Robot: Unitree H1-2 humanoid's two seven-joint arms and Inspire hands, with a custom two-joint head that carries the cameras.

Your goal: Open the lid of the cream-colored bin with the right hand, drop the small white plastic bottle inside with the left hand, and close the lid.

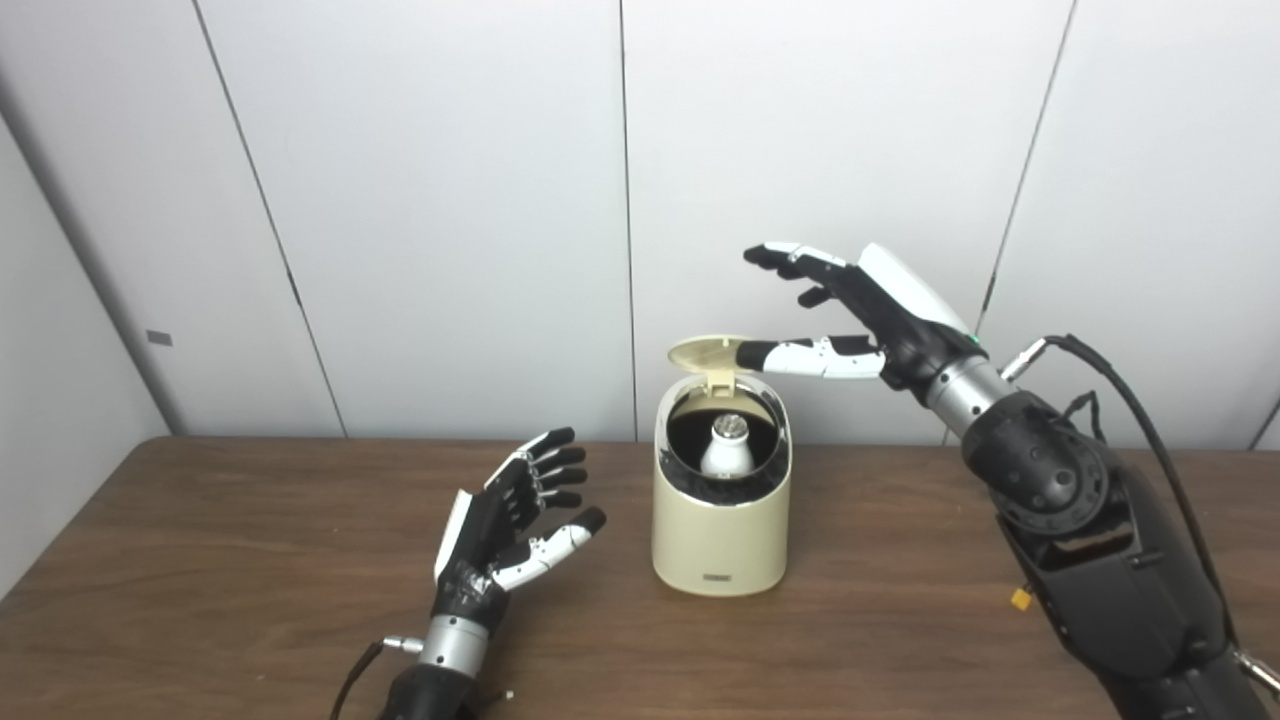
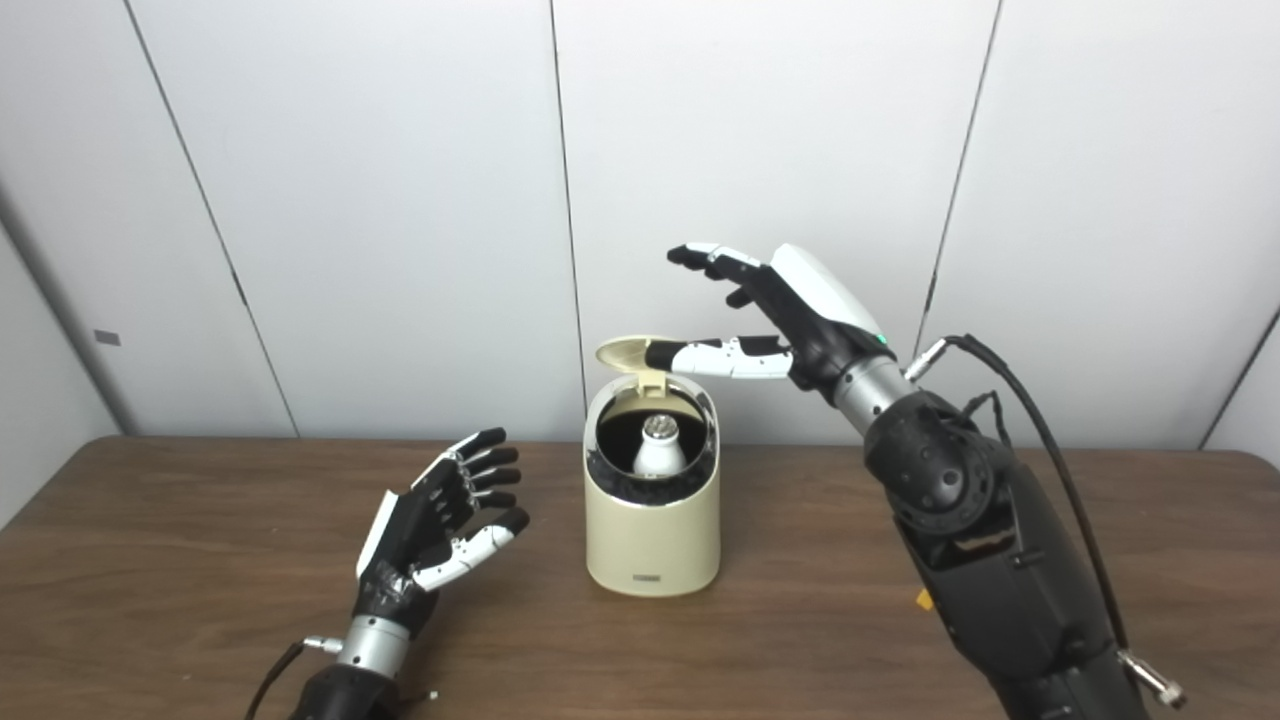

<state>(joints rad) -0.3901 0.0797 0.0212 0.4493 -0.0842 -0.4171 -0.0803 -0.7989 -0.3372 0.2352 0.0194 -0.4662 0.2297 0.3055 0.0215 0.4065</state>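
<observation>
The cream-colored bin (image 1: 718, 535) stands upright near the middle of the brown table. Its lid (image 1: 703, 353) is swung up at the back, nearly level. Inside the dark opening the small white plastic bottle (image 1: 728, 446) stands with its silver cap up. My right hand (image 1: 850, 310) hovers above and to the right of the bin, open, with its thumb reaching to the lid's edge and its fingers spread higher up. My left hand (image 1: 515, 515) is open, palm toward the bin, a little left of it above the table, holding nothing.
The brown wooden table (image 1: 250, 560) stretches wide to both sides of the bin. White wall panels (image 1: 420, 200) close off the back. My right forearm (image 1: 1080, 540) with its black cable fills the lower right.
</observation>
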